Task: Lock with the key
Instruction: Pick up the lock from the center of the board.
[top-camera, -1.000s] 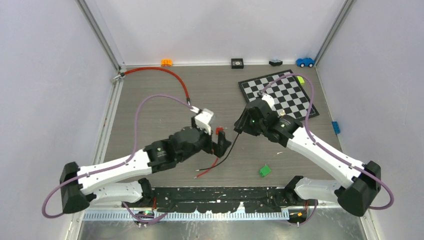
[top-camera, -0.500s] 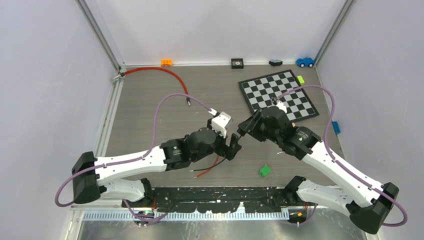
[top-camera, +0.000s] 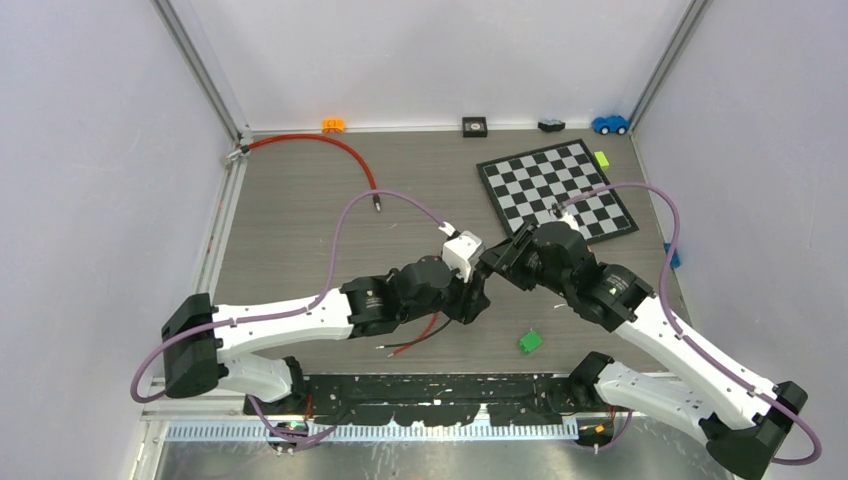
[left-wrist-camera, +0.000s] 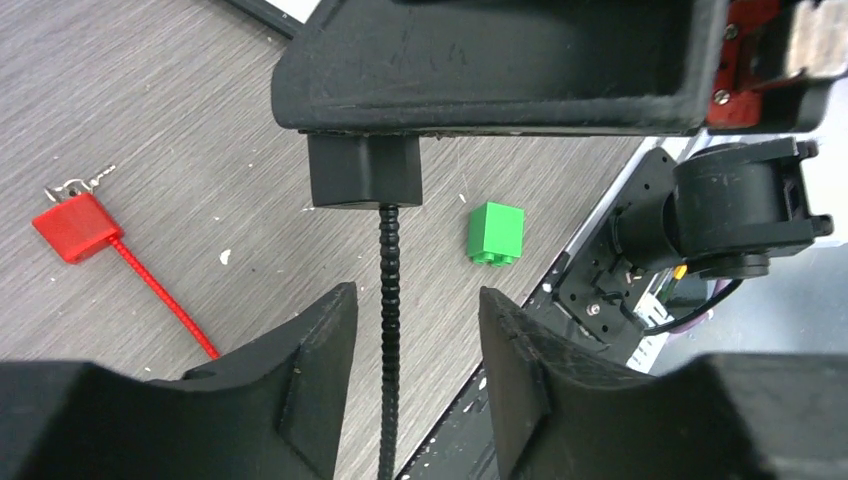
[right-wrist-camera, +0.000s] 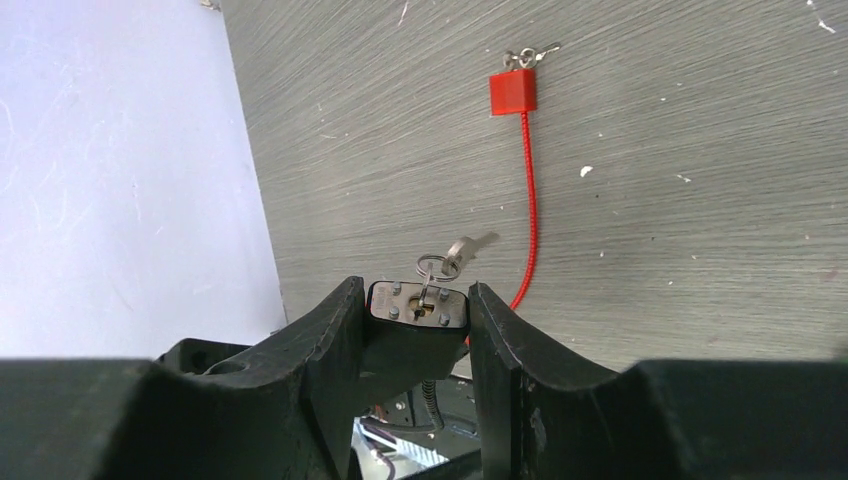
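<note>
Here only your right wrist view shows the key (right-wrist-camera: 427, 292) in the padlock (right-wrist-camera: 418, 312), clamped above the table (right-wrist-camera: 650, 200) by the right gripper (right-wrist-camera: 415, 300), keyhole toward that camera; its cable (left-wrist-camera: 388, 300) runs lengthwise through the closing left gripper (left-wrist-camera: 415, 300)

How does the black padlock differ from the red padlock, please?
The black padlock is held off the table in the right tool, while the red padlock lies flat on the table. The black padlock has a black cable; the red padlock has a red cable. Both carry small silver keys at the end opposite the cable.
</note>
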